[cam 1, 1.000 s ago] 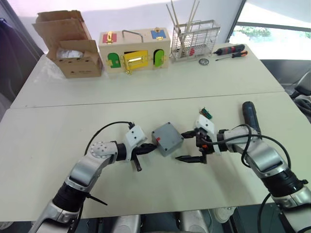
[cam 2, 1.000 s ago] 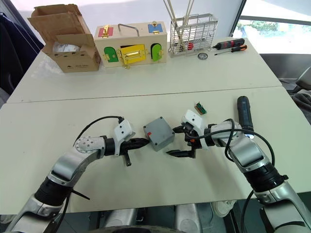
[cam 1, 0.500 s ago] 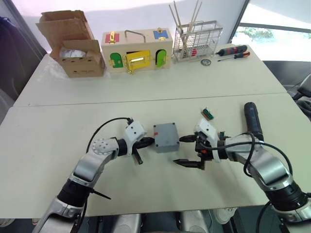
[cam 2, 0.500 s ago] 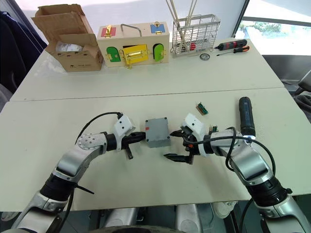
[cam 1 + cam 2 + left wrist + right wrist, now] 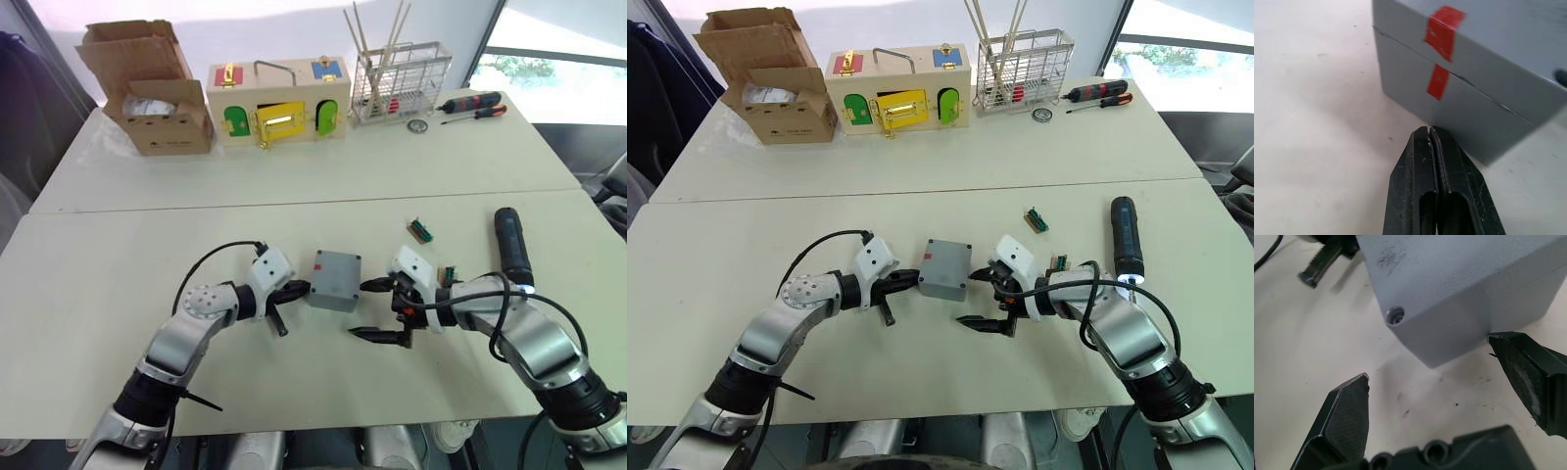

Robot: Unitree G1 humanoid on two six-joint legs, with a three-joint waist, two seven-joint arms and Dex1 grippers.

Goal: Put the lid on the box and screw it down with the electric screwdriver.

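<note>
Left eye view: box [image 5: 335, 279], lid on, sits mid-desk between both grippers; closed left gripper [image 5: 297, 289] touches its side, wide-open right gripper [image 5: 377, 309] faces its opposite corner.

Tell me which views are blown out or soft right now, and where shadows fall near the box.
Left eye view: the window at the top right is overexposed, the table evenly lit. Left wrist view: the box goes soft toward its far corner; the shut left pincer is sharp. Right wrist view: the box casts a soft shadow between the fingers of the open right pincer.
</note>
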